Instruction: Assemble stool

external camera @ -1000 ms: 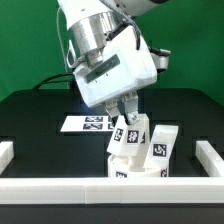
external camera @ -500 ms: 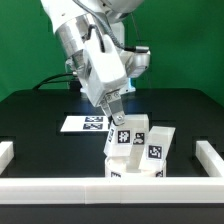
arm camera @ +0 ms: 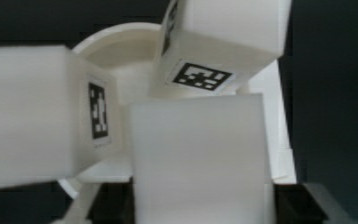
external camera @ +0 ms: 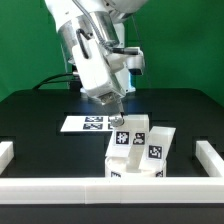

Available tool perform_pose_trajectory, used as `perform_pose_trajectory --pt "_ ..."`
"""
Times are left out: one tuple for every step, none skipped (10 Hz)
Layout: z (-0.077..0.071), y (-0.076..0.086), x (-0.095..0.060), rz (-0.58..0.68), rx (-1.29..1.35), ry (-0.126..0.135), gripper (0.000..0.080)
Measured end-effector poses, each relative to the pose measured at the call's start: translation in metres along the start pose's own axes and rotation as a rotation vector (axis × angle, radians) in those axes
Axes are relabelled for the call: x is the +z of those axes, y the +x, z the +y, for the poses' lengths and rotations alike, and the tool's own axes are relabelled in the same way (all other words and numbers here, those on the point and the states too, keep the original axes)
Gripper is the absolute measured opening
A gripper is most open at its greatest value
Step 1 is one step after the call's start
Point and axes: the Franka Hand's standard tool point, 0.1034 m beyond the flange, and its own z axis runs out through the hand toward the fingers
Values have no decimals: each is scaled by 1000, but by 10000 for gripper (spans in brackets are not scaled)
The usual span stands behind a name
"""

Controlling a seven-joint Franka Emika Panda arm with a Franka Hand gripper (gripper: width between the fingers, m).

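The white stool seat [external camera: 137,171] lies by the front rail with three tagged white legs standing on it. My gripper [external camera: 118,119] comes down from above and is shut on the top of the leg [external camera: 122,139] nearest the exterior view's left. Another leg [external camera: 158,148] stands to its right, and a third [external camera: 139,127] behind. In the wrist view the held leg [arm camera: 197,150] fills the gap between my dark fingers [arm camera: 108,200], with my gripper [arm camera: 197,206] around it. Beyond it are a tagged leg [arm camera: 220,45] and the seat's curved rim [arm camera: 123,45].
The marker board [external camera: 86,123] lies flat on the black table behind the stool. A white front rail [external camera: 110,190] runs along the near edge, with side rails at the left [external camera: 8,152] and right [external camera: 210,155].
My wrist has turned about its vertical axis while staying over the left leg; the hand body has swung toward the exterior view's left. The held leg has turned with my gripper, and the other legs and seat have shifted slightly left.
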Motion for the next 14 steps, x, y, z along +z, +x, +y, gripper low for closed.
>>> perform_pose_trajectory --pt "0 0 0 0 -2 0 352" --pt "1 0 0 0 -2 -1 352" --pt "1 0 0 0 -1 -1 567" --pt "0 -1 0 3 -11 -5 567" --pt "-1 -3 0 7 -29 -9 634" --pt "-3 -5 -2 8 -38 -10 634" --pt "-6 -11 -7 4 -38 -11 646" --pt "-7 -16 -10 -5 -41 -22 646" --pt "-6 -14 -9 -4 -61 -23 649" --pt "-5 -14 -8 -4 -60 -25 649" --pt "-5 -14 -8 -1 -94 -27 649" --pt "-7 -16 -7 28 -272 -35 649" --pt "-9 -21 -6 48 -415 -47 649" --pt "-11 -28 -6 57 -526 -63 649"
